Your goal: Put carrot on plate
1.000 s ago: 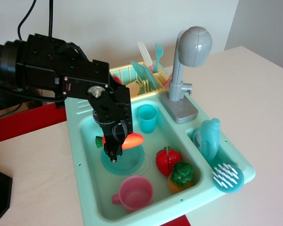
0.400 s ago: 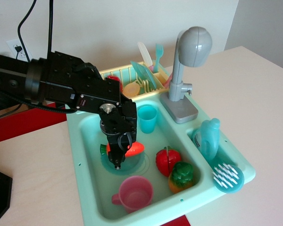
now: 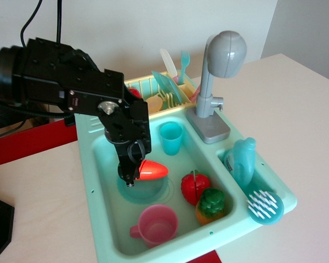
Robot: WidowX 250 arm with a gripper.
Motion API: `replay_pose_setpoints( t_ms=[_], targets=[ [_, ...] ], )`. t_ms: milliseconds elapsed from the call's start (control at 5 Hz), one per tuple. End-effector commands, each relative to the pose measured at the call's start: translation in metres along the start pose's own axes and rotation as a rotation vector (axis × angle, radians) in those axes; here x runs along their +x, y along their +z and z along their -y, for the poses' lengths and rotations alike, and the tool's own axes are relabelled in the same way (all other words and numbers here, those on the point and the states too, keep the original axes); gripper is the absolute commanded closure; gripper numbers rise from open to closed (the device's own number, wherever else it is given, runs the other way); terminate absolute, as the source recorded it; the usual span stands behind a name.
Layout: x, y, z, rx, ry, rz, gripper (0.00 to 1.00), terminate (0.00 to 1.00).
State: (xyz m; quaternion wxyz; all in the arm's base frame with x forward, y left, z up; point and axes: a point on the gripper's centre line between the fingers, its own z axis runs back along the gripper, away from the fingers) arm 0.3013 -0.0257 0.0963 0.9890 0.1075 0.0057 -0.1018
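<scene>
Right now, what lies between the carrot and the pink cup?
Only the near rim of the plate and bare sink floor. The carrot sits above the plate; the pink cup is nearer the camera.

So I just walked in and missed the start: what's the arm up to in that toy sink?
A single black robot arm is reaching into the teal toy sink. Its gripper sits right at the orange toy carrot, just over the round teal plate on the sink floor. Whether the jaws are clamped on the carrot is not clear from this angle. A pink cup, a red apple-like toy and a teal tumbler lie around it, untouched.
</scene>
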Motion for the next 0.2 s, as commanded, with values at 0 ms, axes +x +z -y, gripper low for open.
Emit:
replay_pose_setpoints(
  t_ms=[0],
  targets=[
    [-0.0088,0.0422,-0.0376,0.039,0.055,0.102,0.0,1.0]
  ],
)
